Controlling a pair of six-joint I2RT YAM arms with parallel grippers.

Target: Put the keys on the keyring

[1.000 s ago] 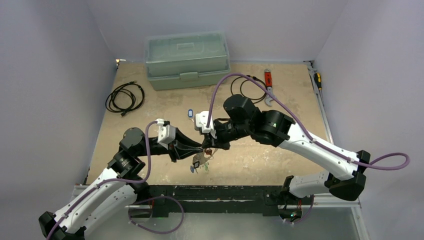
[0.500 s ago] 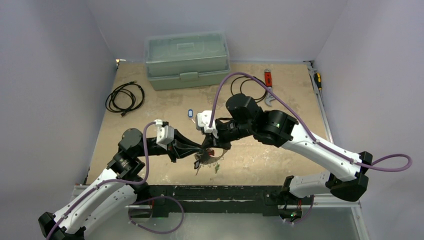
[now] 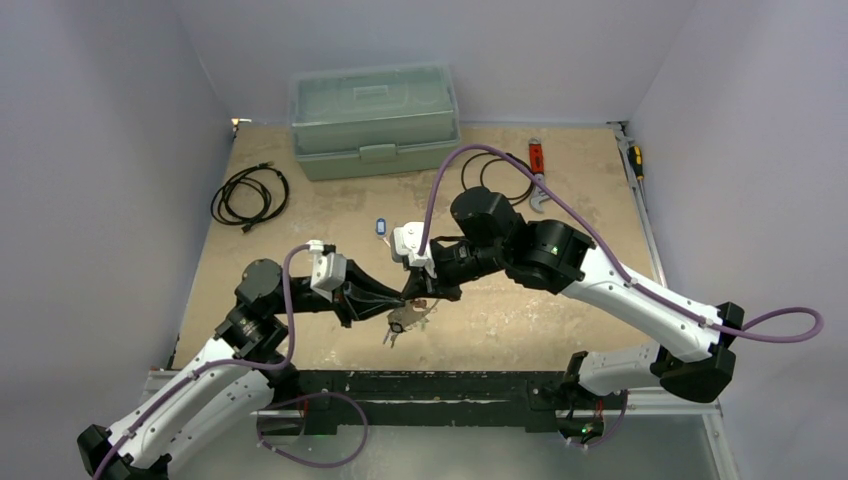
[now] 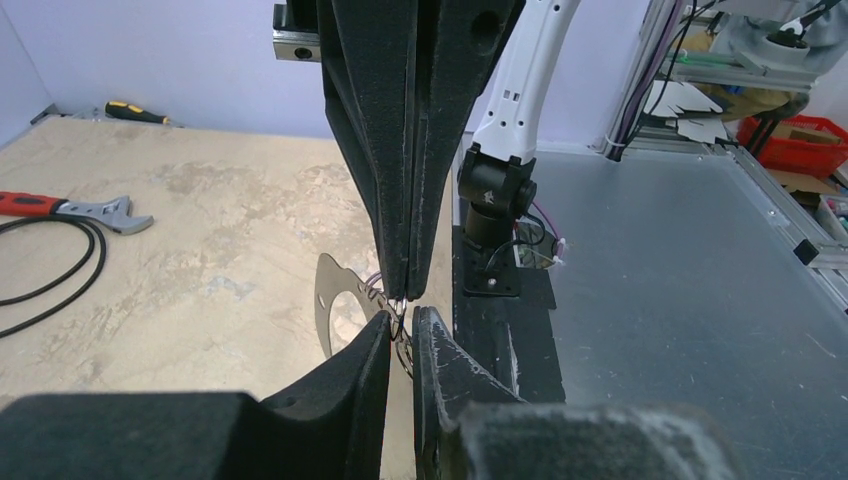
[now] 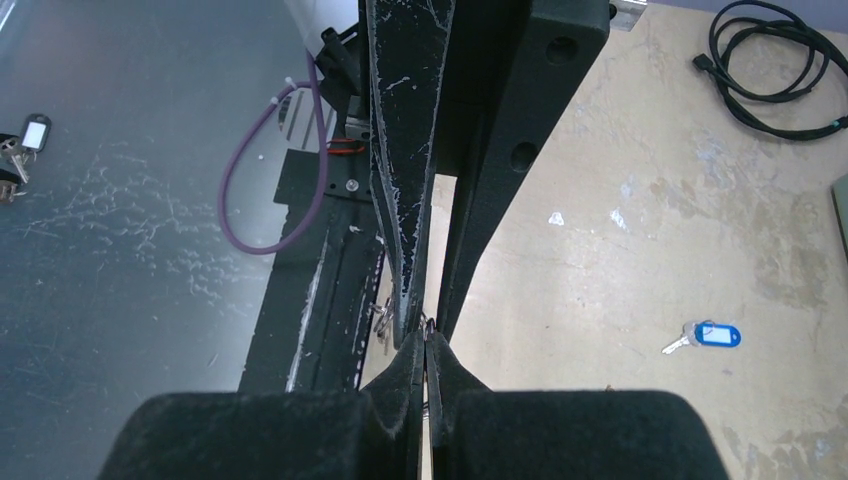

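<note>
Right end effector (image 4: 402, 292) pinches keyring (image 4: 399, 320), keys (image 3: 396, 326) beneath

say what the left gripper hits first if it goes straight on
The right gripper: its shut fingers meet the left gripper tip to tip, with the thin keyring at the tips. Contact looks near at once, though depth is unclear.

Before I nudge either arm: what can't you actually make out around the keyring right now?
Left wrist view: whether the left gripper clamps the keyring or only brackets it; the wire is too fine.
Right wrist view: how much of the ring the shut right gripper pinches; its own fingertips hide it.
Top view: how many of the keys are threaded; too small, and both arms' fingers cover the ring.
</note>
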